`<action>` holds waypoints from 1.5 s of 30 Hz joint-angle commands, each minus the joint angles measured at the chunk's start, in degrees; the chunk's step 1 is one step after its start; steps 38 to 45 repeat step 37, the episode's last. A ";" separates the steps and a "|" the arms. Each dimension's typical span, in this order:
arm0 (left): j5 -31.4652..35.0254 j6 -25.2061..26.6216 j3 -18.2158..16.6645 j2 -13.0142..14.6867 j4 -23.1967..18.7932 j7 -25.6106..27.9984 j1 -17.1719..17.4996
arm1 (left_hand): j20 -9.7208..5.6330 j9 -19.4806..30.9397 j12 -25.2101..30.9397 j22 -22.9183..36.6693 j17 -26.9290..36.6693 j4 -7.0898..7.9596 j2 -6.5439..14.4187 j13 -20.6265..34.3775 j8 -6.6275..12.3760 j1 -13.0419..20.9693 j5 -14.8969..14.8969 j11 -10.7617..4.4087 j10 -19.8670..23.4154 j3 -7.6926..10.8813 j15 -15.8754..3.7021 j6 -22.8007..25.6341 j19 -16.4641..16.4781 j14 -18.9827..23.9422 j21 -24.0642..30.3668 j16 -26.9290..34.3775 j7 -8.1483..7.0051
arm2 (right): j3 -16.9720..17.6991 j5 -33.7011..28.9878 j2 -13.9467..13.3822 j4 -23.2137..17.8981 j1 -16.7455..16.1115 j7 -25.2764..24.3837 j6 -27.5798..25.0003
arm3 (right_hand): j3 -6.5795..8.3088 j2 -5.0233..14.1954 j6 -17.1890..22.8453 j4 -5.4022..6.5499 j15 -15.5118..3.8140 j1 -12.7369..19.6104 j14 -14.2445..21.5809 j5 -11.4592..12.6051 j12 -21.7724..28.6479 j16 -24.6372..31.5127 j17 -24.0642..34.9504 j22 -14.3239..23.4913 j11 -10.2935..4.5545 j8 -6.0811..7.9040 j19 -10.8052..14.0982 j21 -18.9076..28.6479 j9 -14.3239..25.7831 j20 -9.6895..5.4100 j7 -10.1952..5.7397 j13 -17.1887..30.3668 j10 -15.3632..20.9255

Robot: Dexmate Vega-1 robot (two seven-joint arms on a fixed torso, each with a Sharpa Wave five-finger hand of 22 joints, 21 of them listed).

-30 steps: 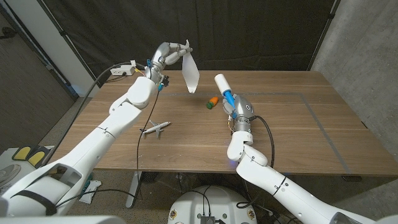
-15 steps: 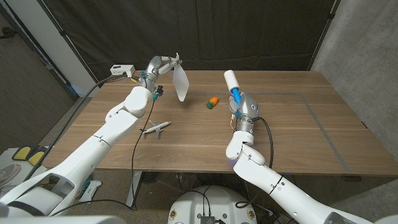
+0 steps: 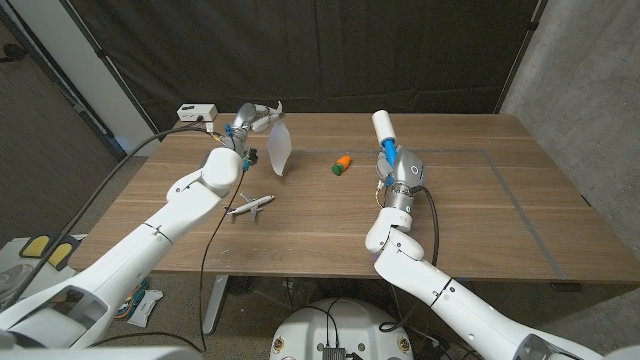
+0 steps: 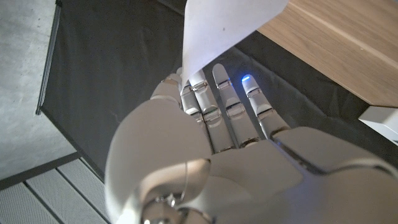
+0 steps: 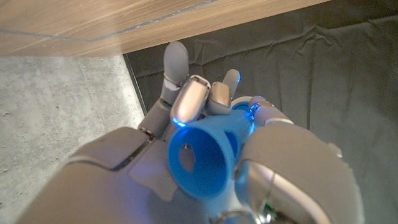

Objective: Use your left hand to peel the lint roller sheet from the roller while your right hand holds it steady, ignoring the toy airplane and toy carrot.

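Left hand [image 3: 252, 117]: the peeled sheet [image 3: 279, 148] is pinched and hangs free above the table.
Right hand [image 3: 402, 170]: closed round the blue handle [image 5: 202, 160].
Lint roller [image 3: 383, 127]: at 3 o'clock from the sheet, well apart, its axis tilted toward 11 o'clock.

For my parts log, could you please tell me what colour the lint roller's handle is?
Blue; the handle shows best in the right wrist view, gripped by the right hand.

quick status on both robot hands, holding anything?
Left robot hand: holding the peeled sheet, clear of the roller.
Right robot hand: holding the lint roller by its blue handle.
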 commanded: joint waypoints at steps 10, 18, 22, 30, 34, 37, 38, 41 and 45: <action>3.61 10.64 1.18 3.44 -6.23 1.29 1.64 | 1.75 0.45 -1.81 -0.33 -1.64 -0.17 -0.14 -2.43 0.66 0.72 -1.38 -0.39 2.20 -0.06 -7.09 1.17 1.74 1.76 1.42 -0.83 0.98 | -1.75 -1.23 -0.10 -3.54 0.60 0.66 -15.16 | 7.36 2.51 -0.43 6.44 -0.09 -0.34 -5.47 -0.57 2.37 -1.10 -0.20 -6.28 -0.30 -3.04 -1.51 -1.68 -4.40 -4.39 0.71 1.35 -7.04; 2.23 11.40 0.87 4.69 -6.18 -0.75 2.07 | 1.04 0.10 -8.79 -1.91 -3.41 1.83 -0.71 -4.42 -1.42 -2.97 -6.07 -1.25 -7.16 -2.35 -4.31 -7.47 -4.21 -5.94 -0.37 -2.17 -1.32 | -2.78 -1.15 -0.42 -3.74 1.87 1.56 -19.61 | 9.02 1.99 -2.25 9.29 -0.18 -2.37 -10.25 -0.90 -21.57 -33.11 -32.03 -14.09 3.43 -9.20 -4.03 -12.04 -12.88 -2.30 -0.24 -31.34 -12.45; 0.86 11.62 0.53 5.73 -5.98 -2.68 2.11 | 2.17 -0.34 -15.22 -3.16 -5.01 2.25 -1.50 -6.86 -2.09 -4.46 -7.81 0.08 -14.38 -3.62 -1.73 -15.76 -6.14 -11.76 -1.31 -2.33 -2.30 | -2.56 -0.75 0.23 -2.79 2.25 0.99 -20.42 | 9.62 2.00 -4.07 9.57 0.07 -3.43 -14.32 -1.00 -26.05 -40.22 -36.60 -13.99 5.70 -10.50 -4.59 -14.70 -13.91 -1.44 -1.44 -36.81 -15.33; -2.21 8.13 -0.50 8.86 -4.29 -7.53 2.49 | 4.24 -1.02 -27.90 -4.48 -7.71 3.14 -3.20 -11.88 -2.47 -8.20 -9.35 5.26 -35.29 -6.87 6.92 -35.78 -10.14 -26.33 -3.84 -2.79 -3.84 | -3.49 0.03 3.54 0.47 5.49 1.23 -28.29 | 5.74 -7.34 -13.43 5.68 2.40 -6.15 -31.83 -1.23 -43.98 -56.33 -46.18 -14.14 5.50 -18.00 -11.45 -21.64 -19.69 4.24 -5.10 -48.17 -33.56; -3.22 7.65 -0.59 9.16 -3.67 -8.45 2.36 | 4.49 -1.12 -28.91 -4.66 -8.21 3.22 -3.68 -13.48 -2.03 -9.08 -9.34 7.01 -42.15 -7.88 9.39 -39.14 -12.17 -31.57 -5.24 -3.06 -3.23 | -4.64 1.72 4.84 2.54 8.63 3.15 -32.36 | 1.90 -14.34 -18.44 4.91 4.20 -7.69 -40.20 0.76 -50.46 -61.30 -48.99 -14.22 4.55 -21.76 -16.20 -26.69 -22.30 7.69 -7.21 -50.75 -40.08; -3.71 7.71 -0.41 8.33 -2.64 -8.13 1.75 | 4.55 -1.13 -28.89 -4.67 -8.22 3.50 -3.46 -13.89 -2.25 -9.60 -9.36 7.00 -43.78 -8.09 9.65 -40.82 -12.38 -32.12 -5.48 -2.83 -2.87 | -4.87 -1.95 6.95 5.62 10.27 6.63 -32.36 | -0.30 -16.58 -20.44 5.12 5.47 -8.56 -44.86 2.68 -53.95 -63.95 -50.40 -14.20 5.03 -23.50 -20.24 -30.68 -23.69 10.08 -7.39 -51.97 -43.32; -3.71 7.71 -0.41 8.33 -2.64 -8.13 1.75 | 4.55 -1.13 -28.89 -4.67 -8.22 3.50 -3.46 -13.89 -2.25 -9.60 -9.36 7.00 -43.78 -8.09 9.65 -40.82 -12.38 -32.12 -5.48 -2.83 -2.87 | -4.87 -1.95 6.95 5.62 10.27 6.63 -32.36 | -0.30 -16.58 -20.44 5.12 5.47 -8.56 -44.86 2.68 -53.95 -63.95 -50.40 -14.20 5.03 -23.50 -20.24 -30.68 -23.69 10.08 -7.39 -51.97 -43.32; -3.71 7.71 -0.41 8.33 -2.64 -8.13 1.75 | 4.55 -1.13 -28.89 -4.67 -8.22 3.50 -3.46 -13.89 -2.25 -9.60 -9.36 7.00 -43.78 -8.09 9.65 -40.82 -12.38 -32.12 -5.48 -2.83 -2.87 | -4.87 -1.95 6.95 5.62 10.27 6.63 -32.36 | -0.30 -16.58 -20.44 5.12 5.47 -8.56 -44.86 2.68 -53.95 -63.95 -50.40 -14.20 5.03 -23.50 -20.24 -30.68 -23.69 10.08 -7.39 -51.97 -43.32; -3.71 7.71 -0.41 8.33 -2.64 -8.13 1.75 | 4.55 -1.13 -28.89 -4.67 -8.22 3.50 -3.46 -13.89 -2.25 -9.60 -9.36 7.00 -43.78 -8.09 9.65 -40.82 -12.38 -32.12 -5.48 -2.83 -2.87 | -4.87 -1.95 6.95 5.62 10.27 6.63 -32.36 | -0.30 -16.58 -20.44 5.12 5.47 -8.56 -44.86 2.68 -53.95 -63.95 -50.40 -14.20 5.03 -23.50 -20.24 -30.68 -23.69 10.08 -7.39 -51.97 -43.32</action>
